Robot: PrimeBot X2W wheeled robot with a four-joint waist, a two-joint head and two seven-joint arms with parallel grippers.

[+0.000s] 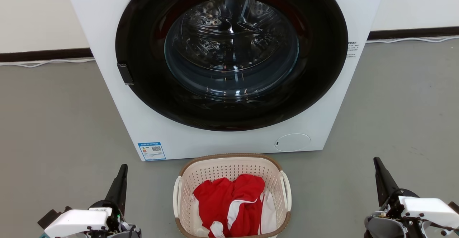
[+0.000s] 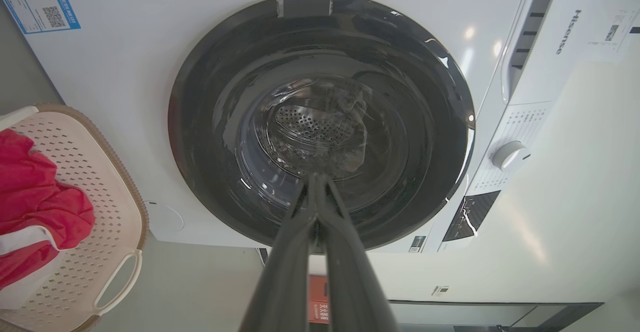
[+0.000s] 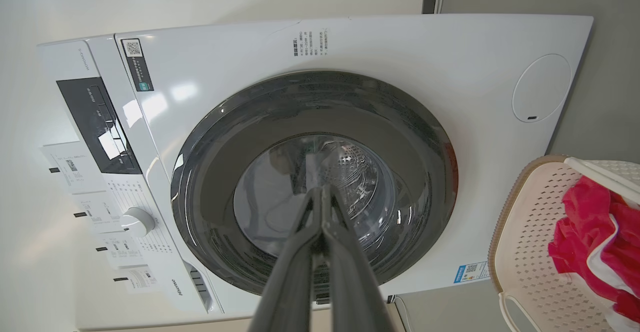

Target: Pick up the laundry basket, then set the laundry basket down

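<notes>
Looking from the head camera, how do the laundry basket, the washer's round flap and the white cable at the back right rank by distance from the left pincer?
From the left pincer:
1. The laundry basket, just to its right.
2. The round flap, low on the washer, on its right side.
3. The white cable, far back on the right.

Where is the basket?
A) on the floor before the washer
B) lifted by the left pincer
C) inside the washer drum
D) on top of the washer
A: the basket rests on the floor before the washer, with the left pincer and right pincer apart from it.
</notes>
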